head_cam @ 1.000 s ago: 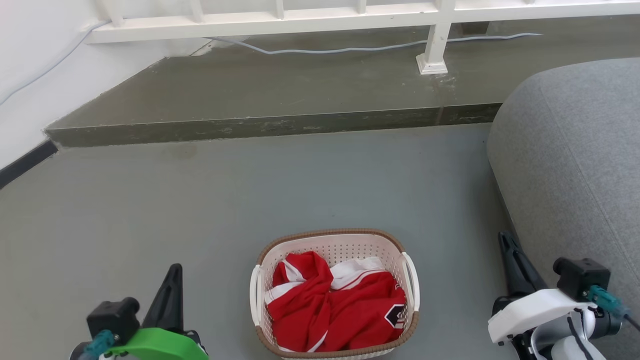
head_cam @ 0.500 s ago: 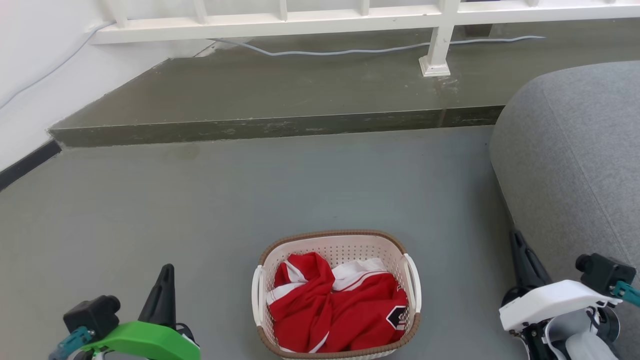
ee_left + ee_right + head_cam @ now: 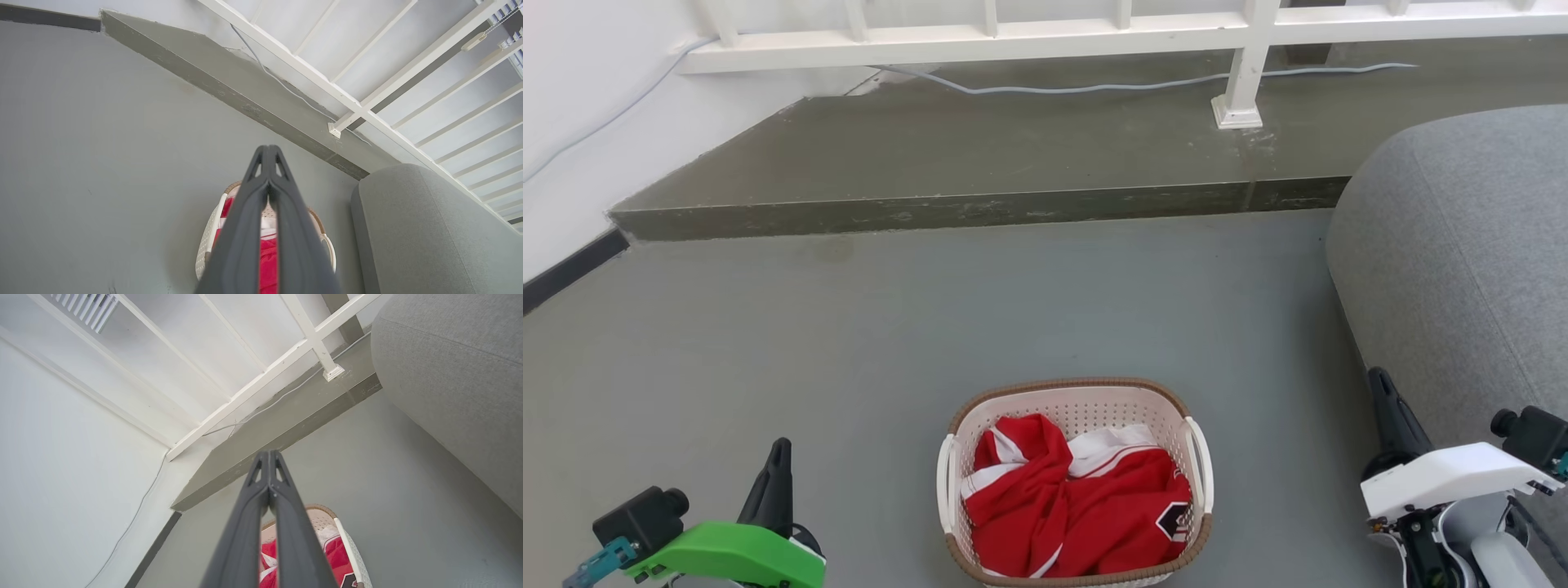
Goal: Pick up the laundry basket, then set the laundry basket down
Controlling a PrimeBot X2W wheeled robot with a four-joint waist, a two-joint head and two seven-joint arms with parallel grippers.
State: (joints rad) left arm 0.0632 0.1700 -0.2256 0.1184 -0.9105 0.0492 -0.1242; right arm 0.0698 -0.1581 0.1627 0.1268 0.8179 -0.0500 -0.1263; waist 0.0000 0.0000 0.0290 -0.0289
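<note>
1. The basket [image 3: 1086,406] stands on the grey floor [image 3: 849,327] at the bottom centre of the head view, upright, with its brown rim uppermost and a white handle on each side.
2. A red and white garment [image 3: 1086,514] lies crumpled inside it.
3. The left end effector [image 3: 778,457] is at the lower left of the head view, well apart from the basket. In the left wrist view its fingers [image 3: 245,228] are pressed together and hold nothing.
4. The right end effector [image 3: 1384,392] is at the lower right, also apart from the basket and just beside the grey sofa [image 3: 1462,269]. In the right wrist view its fingers [image 3: 245,526] meet at the tips, with nothing between them.
5. Across the upper part of the head view runs a raised step [image 3: 980,204], with a white railing [image 3: 1013,41] and a pale cable [image 3: 1094,84] on it.
</note>
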